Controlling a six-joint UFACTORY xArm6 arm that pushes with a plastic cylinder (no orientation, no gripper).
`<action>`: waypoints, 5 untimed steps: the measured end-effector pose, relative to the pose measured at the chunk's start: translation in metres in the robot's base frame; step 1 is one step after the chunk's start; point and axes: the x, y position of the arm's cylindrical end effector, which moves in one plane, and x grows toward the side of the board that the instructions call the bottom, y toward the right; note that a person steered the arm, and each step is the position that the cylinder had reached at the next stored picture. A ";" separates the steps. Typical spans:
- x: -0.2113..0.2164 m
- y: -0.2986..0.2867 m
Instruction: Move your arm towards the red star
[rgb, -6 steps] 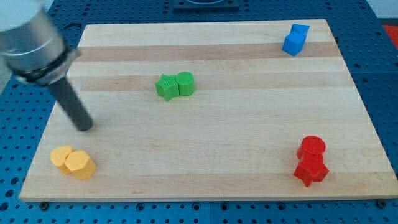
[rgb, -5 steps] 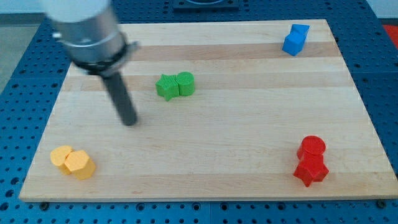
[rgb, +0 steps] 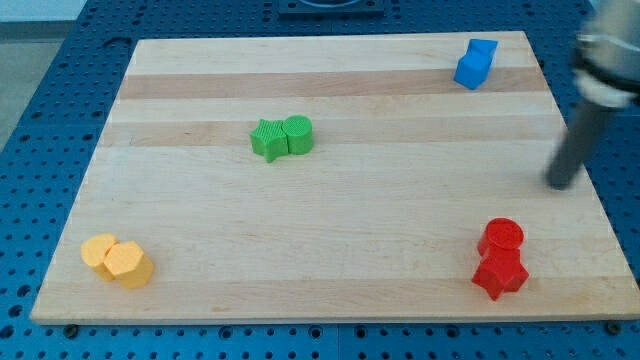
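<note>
Nearly there — my tip (rgb: 561, 184) rests on the counter (rgb: 400, 250), touching nothing; red star (rgb: 499, 274) lies below and slightly left, beneath a red cylinder (rgb: 501, 237) — short approach left.

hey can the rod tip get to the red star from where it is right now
Probably yes. My tip sits up and to the view's right of the red star. The red cylinder touches the star's top side, but coming down along its right looks free.

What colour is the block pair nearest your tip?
Red: the red star and red cylinder, in the camera view.
</note>
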 end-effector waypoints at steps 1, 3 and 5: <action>0.020 0.048; 0.104 0.038; 0.106 -0.031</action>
